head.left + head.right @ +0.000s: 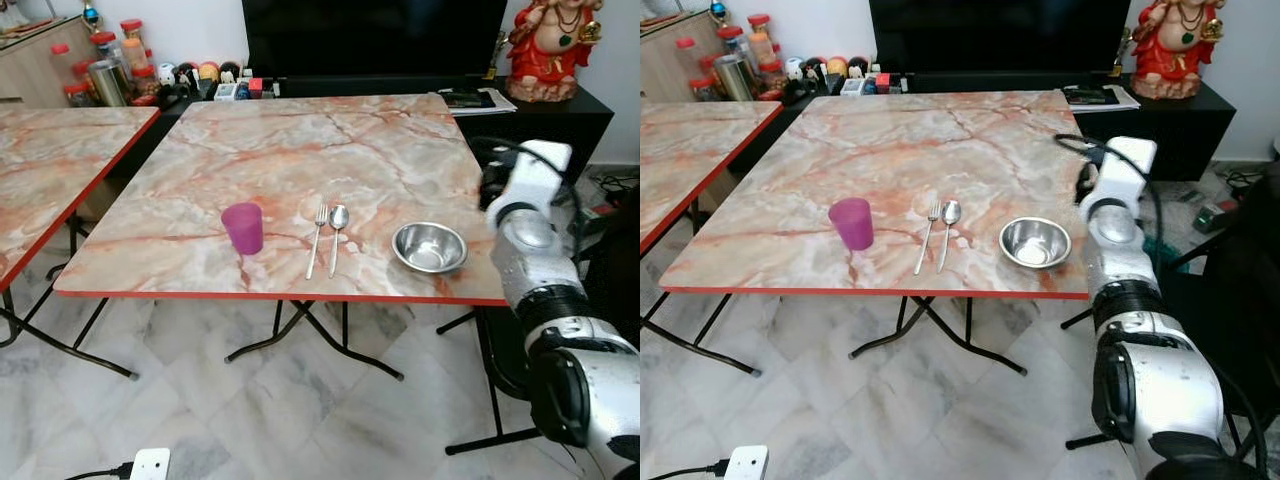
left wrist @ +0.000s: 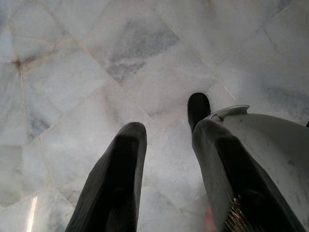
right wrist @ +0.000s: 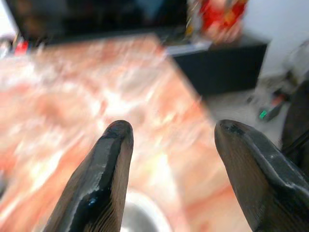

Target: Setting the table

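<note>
Here we stand before a marble-patterned table (image 1: pixel 300 140) with a red edge, and along its near edge our setting lies in a row. A purple cup (image 1: pixel 243 227) stands upright toward the left; we cannot see into it. Near it, to its right, a fork (image 1: pixel 317 239) and a spoon (image 1: pixel 338 236) lie side by side, almost parallel, handles toward us. Further right a steel bowl (image 1: pixel 429 247) sits near the table's right corner, and it looks empty, showing only its shiny floor.

Our right arm (image 1: pixel 1120 240) rises beside the table's right edge, just past the bowl. In the blurred right wrist view our right gripper (image 3: pixel 171 145) is spread wide, holding nothing, above the table with the bowl's rim (image 3: pixel 145 215) just below its fingers.

Our left gripper (image 2: pixel 166 145) hangs over the pale marble floor (image 2: pixel 96 58), fingers parted and empty.
</note>
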Motion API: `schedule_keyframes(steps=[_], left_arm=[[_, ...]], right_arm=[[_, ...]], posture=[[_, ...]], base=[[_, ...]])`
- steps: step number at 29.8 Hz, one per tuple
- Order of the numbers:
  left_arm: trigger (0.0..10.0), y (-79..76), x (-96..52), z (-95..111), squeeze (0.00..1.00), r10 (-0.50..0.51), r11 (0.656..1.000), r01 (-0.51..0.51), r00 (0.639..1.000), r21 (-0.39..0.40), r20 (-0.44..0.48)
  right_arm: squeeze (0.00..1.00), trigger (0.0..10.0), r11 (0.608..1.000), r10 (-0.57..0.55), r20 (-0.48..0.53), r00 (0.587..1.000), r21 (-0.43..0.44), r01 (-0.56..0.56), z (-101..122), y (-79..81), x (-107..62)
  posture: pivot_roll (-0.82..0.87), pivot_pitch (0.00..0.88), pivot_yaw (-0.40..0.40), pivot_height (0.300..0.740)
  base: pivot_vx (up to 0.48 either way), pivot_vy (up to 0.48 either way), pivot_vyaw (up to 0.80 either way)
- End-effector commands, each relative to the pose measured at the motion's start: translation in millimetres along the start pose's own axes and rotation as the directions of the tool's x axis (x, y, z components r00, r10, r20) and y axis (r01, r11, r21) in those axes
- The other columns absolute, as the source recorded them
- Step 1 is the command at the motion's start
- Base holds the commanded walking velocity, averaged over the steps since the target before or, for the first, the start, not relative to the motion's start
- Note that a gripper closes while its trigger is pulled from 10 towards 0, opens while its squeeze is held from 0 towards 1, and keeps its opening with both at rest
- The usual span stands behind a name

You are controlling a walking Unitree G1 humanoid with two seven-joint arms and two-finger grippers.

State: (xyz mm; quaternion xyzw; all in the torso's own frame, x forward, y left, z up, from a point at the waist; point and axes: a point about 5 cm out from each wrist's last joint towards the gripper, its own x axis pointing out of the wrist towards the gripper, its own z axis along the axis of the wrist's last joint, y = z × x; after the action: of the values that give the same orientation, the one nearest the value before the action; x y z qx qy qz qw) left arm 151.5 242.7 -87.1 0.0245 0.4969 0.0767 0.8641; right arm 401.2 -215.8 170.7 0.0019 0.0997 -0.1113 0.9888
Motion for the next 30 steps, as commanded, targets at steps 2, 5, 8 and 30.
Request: schedule_keyframes(steps=[2,5,8,30], left_arm=[[10.0,2.0,-0.3,-2,0.00,0.008,1.000,-0.008,1.000,-0.006,-0.013],[10.0,1.8,-0.3,-3,0.00,0.007,1.000,-0.008,1.000,-0.011,-0.014],[10.0,2.0,-0.5,-3,0.00,0.005,1.000,-0.006,1.000,-0.014,-0.016],[10.0,1.4,-1.1,-5,0.00,-0.021,0.999,0.021,1.000,-0.029,-0.010]], right_arm=[[0.00,10.0,0.999,0.050,-0.065,0.997,0.025,-0.049,-3,6.9,0.8],[0.00,10.0,0.998,0.059,-0.091,0.994,0.019,-0.058,-6,8.3,0.8],[0.00,10.0,0.997,0.064,-0.121,0.991,0.050,-0.058,-10,9.2,0.6],[0.00,10.0,0.980,-0.019,-0.232,0.972,0.187,0.064,-44,-0.4,-4.6]], posture=[[0.02,0.000,0.053,0.728],[0.02,0.000,0.055,0.728],[0.02,0.000,0.057,0.728],[0.04,0.000,0.056,0.728]], base=[[0.000,0.000,0.00],[0.000,0.000,0.00],[0.000,0.000,0.00],[0.000,0.000,0.00]])
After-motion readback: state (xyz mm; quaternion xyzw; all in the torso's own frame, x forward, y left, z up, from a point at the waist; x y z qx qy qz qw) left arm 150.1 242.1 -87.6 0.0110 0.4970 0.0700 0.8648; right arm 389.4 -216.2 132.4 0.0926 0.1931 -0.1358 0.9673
